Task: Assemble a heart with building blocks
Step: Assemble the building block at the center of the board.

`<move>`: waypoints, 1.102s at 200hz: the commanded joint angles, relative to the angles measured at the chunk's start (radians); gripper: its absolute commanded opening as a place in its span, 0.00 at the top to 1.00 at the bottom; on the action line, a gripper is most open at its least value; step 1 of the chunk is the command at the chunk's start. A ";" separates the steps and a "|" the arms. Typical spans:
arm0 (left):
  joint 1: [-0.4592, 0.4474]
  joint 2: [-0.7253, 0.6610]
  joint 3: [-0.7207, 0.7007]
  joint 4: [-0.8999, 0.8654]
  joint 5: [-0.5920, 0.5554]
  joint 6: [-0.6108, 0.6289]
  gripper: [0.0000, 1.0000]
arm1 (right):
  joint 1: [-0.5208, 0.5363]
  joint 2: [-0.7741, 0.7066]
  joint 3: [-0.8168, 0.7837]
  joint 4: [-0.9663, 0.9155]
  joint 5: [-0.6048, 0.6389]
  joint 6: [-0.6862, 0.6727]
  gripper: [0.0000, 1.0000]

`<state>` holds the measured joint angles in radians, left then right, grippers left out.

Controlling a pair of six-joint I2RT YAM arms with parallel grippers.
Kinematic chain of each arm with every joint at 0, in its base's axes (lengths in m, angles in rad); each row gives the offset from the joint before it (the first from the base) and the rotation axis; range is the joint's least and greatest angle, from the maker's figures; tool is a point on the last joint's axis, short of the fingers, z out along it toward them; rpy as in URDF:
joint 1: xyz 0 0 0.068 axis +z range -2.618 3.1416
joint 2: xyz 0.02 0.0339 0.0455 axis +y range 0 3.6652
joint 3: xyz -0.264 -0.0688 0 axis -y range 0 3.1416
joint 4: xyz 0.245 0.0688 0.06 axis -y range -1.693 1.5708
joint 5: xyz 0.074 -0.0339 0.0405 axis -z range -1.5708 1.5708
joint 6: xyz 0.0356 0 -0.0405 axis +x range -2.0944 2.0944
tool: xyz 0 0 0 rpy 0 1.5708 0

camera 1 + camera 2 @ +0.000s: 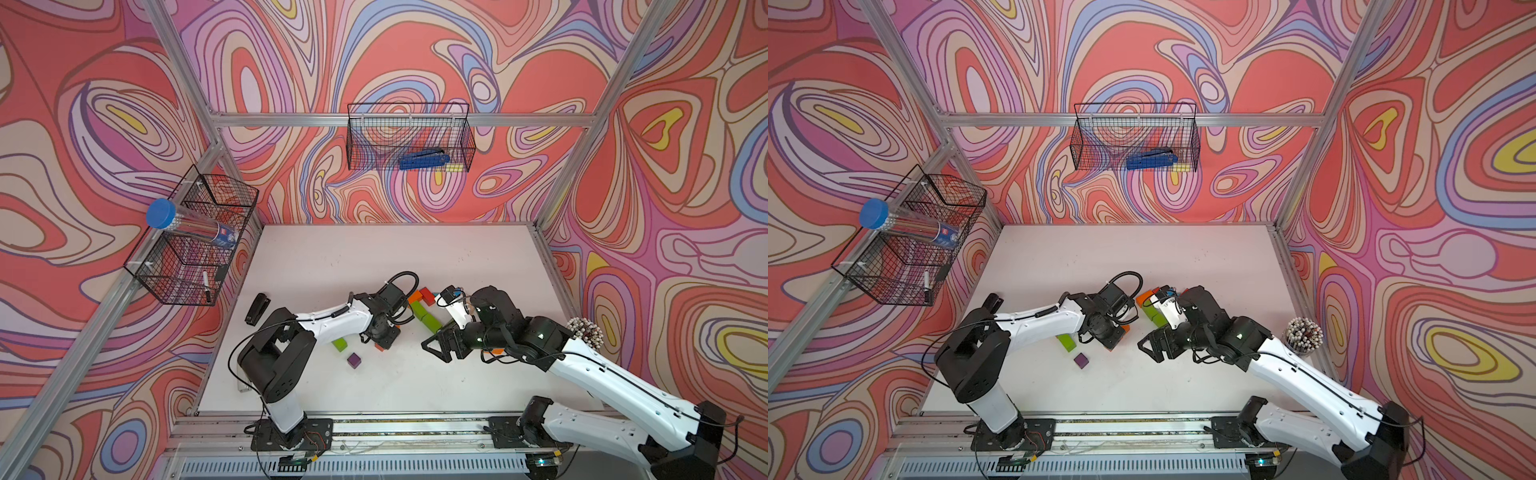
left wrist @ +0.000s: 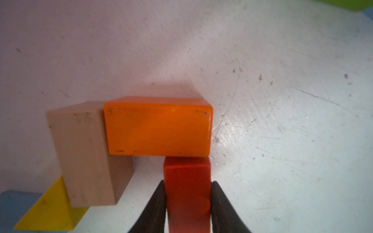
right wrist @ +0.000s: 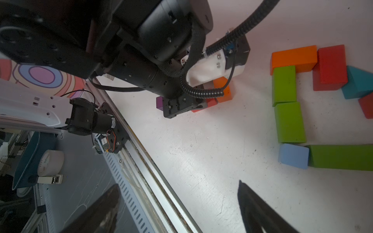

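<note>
Near the front edge of the tabletop [image 1: 374, 390] sits a purple cube [image 1: 353, 360], a green block [image 1: 339, 344] just behind. Further back, mid-tabletop, the left fingers [image 2: 155, 203] pinch a red block [image 2: 186, 193] touching an orange block [image 2: 158, 129]. Right fingers [image 3: 254, 205] are spread wide, empty. Beyond them, more green bricks [image 3: 289, 123] line up with orange and red.

Left wrist view: red brick [image 2: 186, 187] runs off the frame edge. Blue block [image 2: 14, 209] and green block [image 2: 343, 4] are clipped at the corners.
Right wrist view: long green brick [image 3: 341, 157] and teal triangle [image 3: 359, 82] are cut off.
Both top views: left arm [image 1: 332, 320] hides the blocks beneath it.
</note>
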<state>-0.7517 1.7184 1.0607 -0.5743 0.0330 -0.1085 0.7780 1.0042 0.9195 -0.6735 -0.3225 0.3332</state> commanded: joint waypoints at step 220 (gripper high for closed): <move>0.006 -0.001 0.014 0.011 0.001 -0.003 0.47 | -0.006 0.008 -0.007 -0.002 0.008 -0.003 0.09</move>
<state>-0.7517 1.7241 1.0607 -0.5613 0.0330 -0.1085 0.7780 1.0107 0.9195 -0.6735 -0.3218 0.3332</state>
